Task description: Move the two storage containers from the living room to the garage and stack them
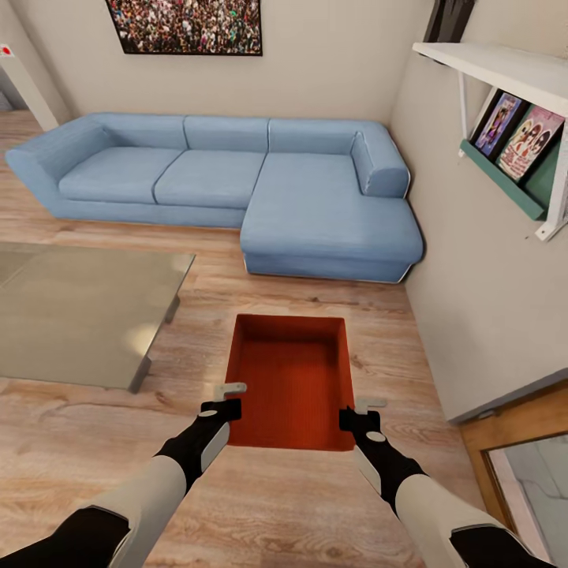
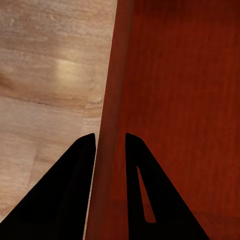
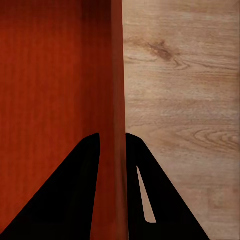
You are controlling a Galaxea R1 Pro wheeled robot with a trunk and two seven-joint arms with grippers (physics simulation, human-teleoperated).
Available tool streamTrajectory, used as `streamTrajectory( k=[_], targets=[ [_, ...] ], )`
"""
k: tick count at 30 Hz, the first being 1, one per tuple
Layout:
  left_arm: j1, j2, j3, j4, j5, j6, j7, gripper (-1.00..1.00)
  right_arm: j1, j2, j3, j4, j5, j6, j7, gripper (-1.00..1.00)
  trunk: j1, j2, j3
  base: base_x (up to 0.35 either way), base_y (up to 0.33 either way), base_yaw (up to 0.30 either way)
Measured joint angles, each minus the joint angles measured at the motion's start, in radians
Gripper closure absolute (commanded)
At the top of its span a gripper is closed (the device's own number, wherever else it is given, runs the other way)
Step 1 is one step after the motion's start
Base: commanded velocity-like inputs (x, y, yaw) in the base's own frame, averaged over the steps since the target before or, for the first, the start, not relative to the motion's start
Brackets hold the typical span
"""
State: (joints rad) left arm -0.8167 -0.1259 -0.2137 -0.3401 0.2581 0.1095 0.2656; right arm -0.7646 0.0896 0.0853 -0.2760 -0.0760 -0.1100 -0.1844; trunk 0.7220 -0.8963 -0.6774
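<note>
In the living room, a red-orange open-topped storage container (image 1: 292, 379) is right in front of me over the light wood-plank floor (image 1: 300, 505). My left gripper (image 1: 226, 401) sits at its near left wall, my right gripper (image 1: 356, 412) at its near right wall. The left wrist view has the left gripper (image 2: 110, 145) with one dark finger on each side of the container wall (image 2: 112, 90), pressed against it. My right gripper (image 3: 112, 145) straddles the opposite wall (image 3: 116, 75) the same way. I cannot tell whether the container rests on the planks or hangs just above them.
A blue corner sofa (image 1: 237, 181) runs along the far wall under a crowd picture (image 1: 189, 24). To the left stands a glass coffee table (image 1: 79, 308). At the right, a beige wall (image 1: 489, 276) carries a shelf (image 1: 513, 95), with a wooden frame (image 1: 513, 430) below.
</note>
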Motion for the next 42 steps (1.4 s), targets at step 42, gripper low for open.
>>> streamTrajectory(
  k=[42],
  targets=[
    [0.001, 0.008, 0.002, -0.023, -0.002, 0.0, -0.014, 1.0, 0.0, 0.002, 0.003, -0.021, -0.003, -0.003, -0.002, 1.0, 0.0, 0.0, 0.066, 0.0, 0.0, 0.0]
  ],
)
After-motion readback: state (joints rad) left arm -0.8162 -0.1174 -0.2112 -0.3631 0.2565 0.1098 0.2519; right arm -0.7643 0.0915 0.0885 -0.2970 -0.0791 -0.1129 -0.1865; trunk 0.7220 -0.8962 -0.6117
